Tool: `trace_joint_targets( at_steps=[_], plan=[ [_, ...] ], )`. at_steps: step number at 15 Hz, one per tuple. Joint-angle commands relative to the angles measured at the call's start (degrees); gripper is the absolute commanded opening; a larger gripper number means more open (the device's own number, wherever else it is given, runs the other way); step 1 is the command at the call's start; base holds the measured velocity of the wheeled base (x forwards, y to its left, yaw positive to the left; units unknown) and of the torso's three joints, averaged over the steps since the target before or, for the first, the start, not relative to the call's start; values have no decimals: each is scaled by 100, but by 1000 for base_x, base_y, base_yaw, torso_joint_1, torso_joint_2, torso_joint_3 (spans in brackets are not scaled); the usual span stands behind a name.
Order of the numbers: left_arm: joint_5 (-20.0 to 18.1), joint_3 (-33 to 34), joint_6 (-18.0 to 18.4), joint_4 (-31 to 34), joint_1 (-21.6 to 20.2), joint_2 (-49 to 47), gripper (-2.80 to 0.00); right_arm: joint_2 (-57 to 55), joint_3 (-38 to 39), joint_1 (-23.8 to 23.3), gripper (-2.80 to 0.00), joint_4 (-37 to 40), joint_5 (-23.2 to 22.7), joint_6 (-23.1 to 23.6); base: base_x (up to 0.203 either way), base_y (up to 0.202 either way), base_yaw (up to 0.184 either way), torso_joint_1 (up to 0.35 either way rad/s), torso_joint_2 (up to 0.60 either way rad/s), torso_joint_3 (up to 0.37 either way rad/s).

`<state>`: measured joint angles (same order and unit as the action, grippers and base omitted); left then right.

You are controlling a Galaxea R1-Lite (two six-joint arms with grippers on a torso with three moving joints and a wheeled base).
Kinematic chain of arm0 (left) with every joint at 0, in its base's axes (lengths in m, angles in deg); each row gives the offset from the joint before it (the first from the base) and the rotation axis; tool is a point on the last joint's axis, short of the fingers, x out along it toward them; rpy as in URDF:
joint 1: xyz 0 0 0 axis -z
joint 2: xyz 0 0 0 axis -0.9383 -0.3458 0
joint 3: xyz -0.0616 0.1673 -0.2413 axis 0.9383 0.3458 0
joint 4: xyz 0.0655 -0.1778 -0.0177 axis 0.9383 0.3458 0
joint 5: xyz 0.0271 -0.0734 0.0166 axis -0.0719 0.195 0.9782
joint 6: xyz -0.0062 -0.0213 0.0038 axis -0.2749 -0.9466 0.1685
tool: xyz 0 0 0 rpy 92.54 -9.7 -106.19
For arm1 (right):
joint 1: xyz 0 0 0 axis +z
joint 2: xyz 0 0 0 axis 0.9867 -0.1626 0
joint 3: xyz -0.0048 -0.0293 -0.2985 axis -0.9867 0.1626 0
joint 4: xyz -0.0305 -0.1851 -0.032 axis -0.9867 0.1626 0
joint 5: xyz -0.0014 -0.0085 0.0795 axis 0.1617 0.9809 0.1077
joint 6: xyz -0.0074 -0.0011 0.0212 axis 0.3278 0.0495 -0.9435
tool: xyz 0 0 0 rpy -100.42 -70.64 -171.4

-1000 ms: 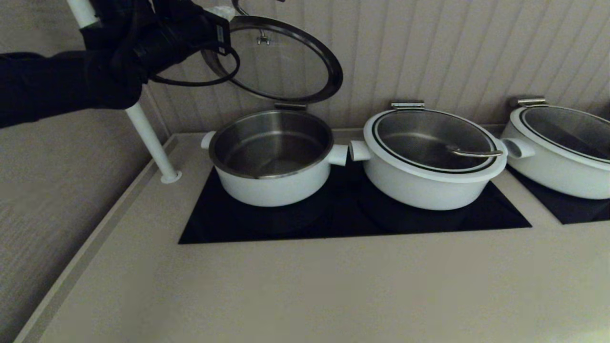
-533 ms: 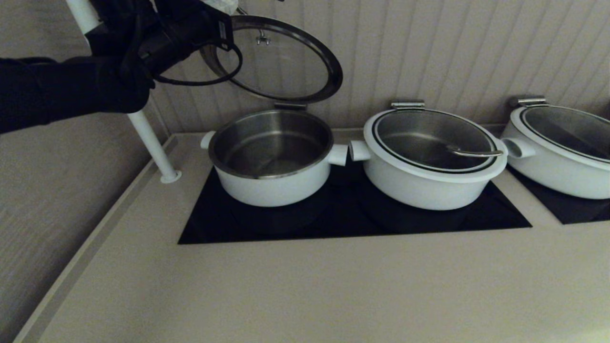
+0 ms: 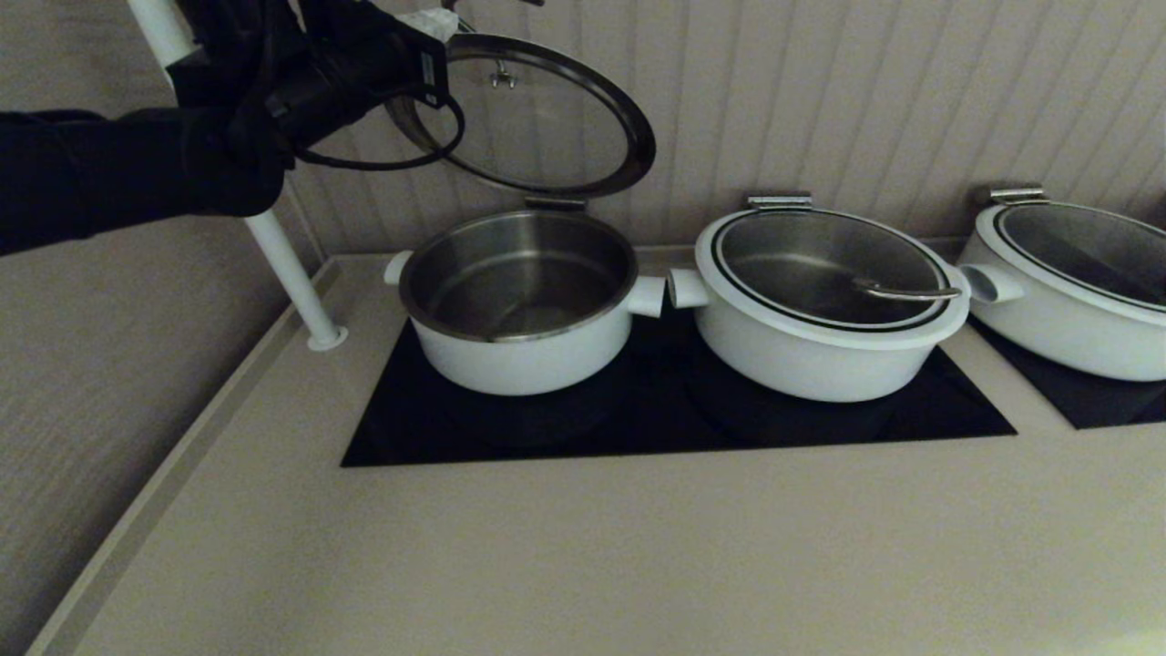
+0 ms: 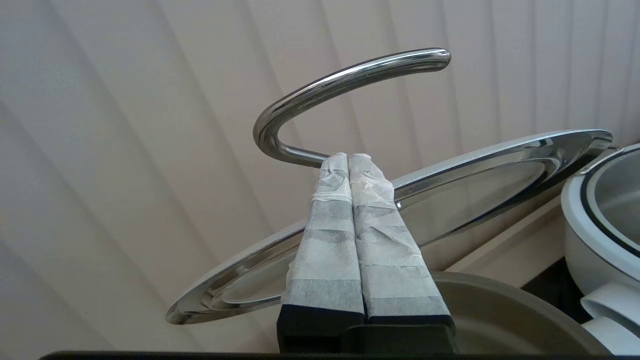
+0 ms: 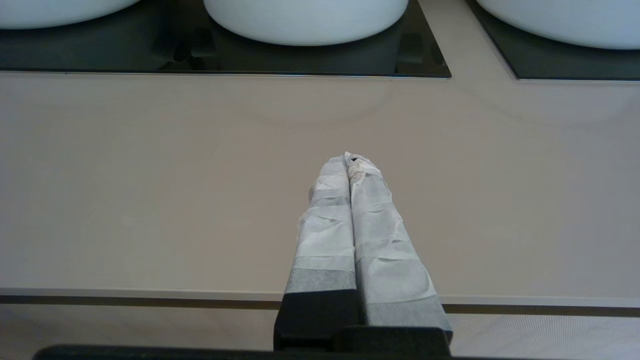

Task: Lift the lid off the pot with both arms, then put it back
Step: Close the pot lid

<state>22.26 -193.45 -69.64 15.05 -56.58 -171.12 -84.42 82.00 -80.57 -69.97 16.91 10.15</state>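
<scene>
The lid (image 3: 537, 114) is a round clear-glass disc w/ a dark inner ring and a polished rim. It is tilted up on edge above the back of the pot (image 3: 519, 305), its lower edge at a small metal hinge tab (image 3: 556, 203) on the pot's rear rim. The thin arched steel wire handle (image 4: 320, 107) is smooth and mirror-bright, bent in a tight curve.

The left gripper (image 4: 348, 160) sits up by that handle, at the lid's upper edge. Its two fingers are wrapped in crinkled white tape over black bases; jaws pressed together, tips touching the wire, not clearly round it. A black cable loops under the left arm in the head view.

The pot is uncovered: white matte outside, brushed steel inside, 2 stubby white side handles, standing on a glossy black cooktop panel (image 3: 656, 428) set into the smooth beige bench (image 3: 583, 556).

Pots counted: 3 white ones in a row. The middle pot (image 3: 820, 310) and the right-hand pot (image 3: 1070, 287) are wider, each w/ its glass lid on. Cooktop panels: 2 in view. One white pole (image 3: 287, 269) rises from the bench's left edge.

The right gripper (image 5: 350, 162) hangs over bare bench in front of the cooktop, same taped fingers, jaws pressed together, empty.
</scene>
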Motion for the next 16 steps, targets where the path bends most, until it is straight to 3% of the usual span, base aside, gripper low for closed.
trace_joint_targets(
  at_steps=[1, 16],
  plan=[
    [-7, 12, 9, 125, -5, -33, -280, 2, 0, 1, -280, 2, -3, 5, 0, 0, 0, 0, 0, 0],
    [2, 91, 103, 800, -10, 294, -280, 2, 0, 1, -280, 2, -3, 14, 0, 0, 0, 0, 0, 0]
  ],
)
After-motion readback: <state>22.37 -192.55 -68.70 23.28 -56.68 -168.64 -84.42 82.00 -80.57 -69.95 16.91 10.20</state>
